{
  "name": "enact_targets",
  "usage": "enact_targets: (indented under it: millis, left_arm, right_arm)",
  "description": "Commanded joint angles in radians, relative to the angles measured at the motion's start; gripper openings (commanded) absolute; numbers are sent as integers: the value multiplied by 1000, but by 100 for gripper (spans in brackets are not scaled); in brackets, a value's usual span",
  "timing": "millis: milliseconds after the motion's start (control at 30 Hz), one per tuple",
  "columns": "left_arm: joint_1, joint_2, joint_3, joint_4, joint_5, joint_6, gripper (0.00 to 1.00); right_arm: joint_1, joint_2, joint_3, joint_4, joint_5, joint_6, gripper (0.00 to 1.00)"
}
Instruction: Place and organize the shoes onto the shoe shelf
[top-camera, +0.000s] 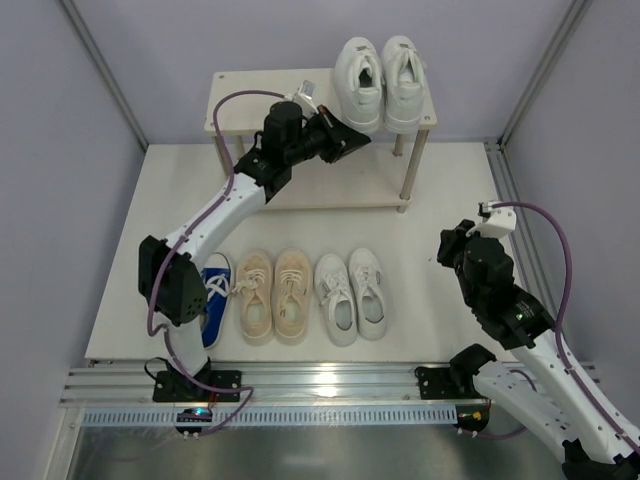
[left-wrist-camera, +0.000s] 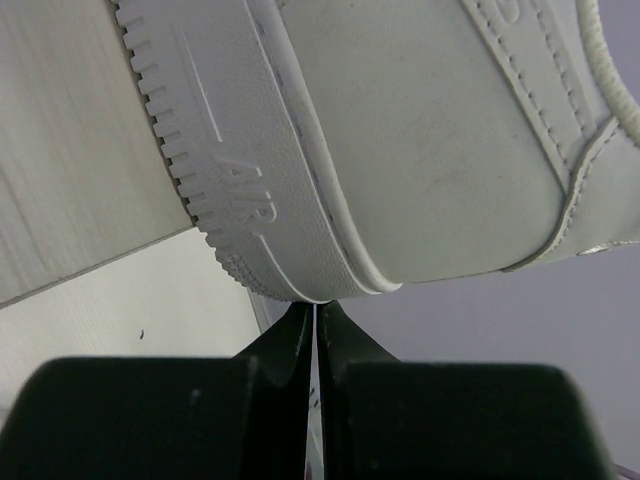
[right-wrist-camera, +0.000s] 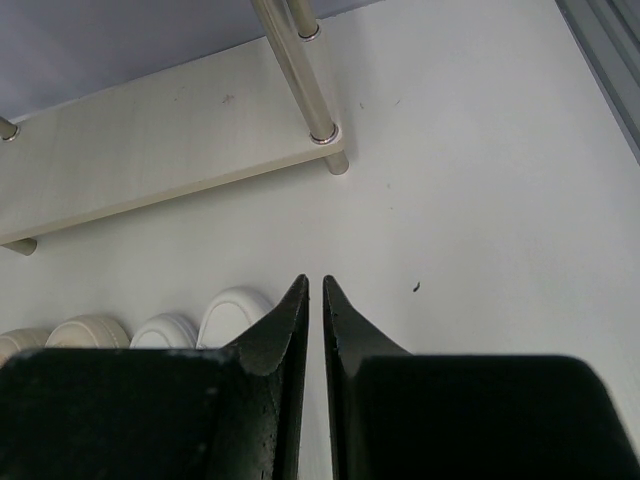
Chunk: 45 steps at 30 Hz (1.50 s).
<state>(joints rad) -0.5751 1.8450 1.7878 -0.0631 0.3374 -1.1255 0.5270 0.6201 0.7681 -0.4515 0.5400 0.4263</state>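
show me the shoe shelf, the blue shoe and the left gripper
shoe shelf (top-camera: 340, 185): top external view, bare middle of its lower board
blue shoe (top-camera: 216, 302): top external view, the visible strip of its upper
left gripper (left-wrist-camera: 316, 312): left wrist view, where its shut fingertips meet

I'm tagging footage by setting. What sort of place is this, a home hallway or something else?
Probably a lab test cell, not a home: bare walls with metal corner posts, robot arms bolted to an aluminium rail, and the shelf and shoes staged on a white board.
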Motion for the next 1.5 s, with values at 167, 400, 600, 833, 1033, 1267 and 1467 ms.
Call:
enact_targets:
  millis: [167,400,600,833,1033,1267,1467]
  left_arm:
    - [26,0,-16,58,26,-39,0]
    - [-5,-208,-295,146,37,-39,38]
    - [-20,-481,-461,7,-76,122,83]
    - [-65,-737,-576,-343,-328,367,100]
    - [-69,-901,-761,-584,-485,428,100]
    - [-69,-1050,-847,-684,-584,432,100]
    - [-69,-1116,-834,-736,-649,455,100]
  right_arm:
    - [1,6,7,17,17,14,13]
    - [1,7,2,14,14,9,13]
    - [1,6,7,13,-14,6,12]
    - [2,67,37,-58,-229,-30,44]
    - [48,155,-19,-124,-385,8,77]
    - [336,311,14,-105,-301,120,82]
    - [478,536,86,-101,-184,206,82]
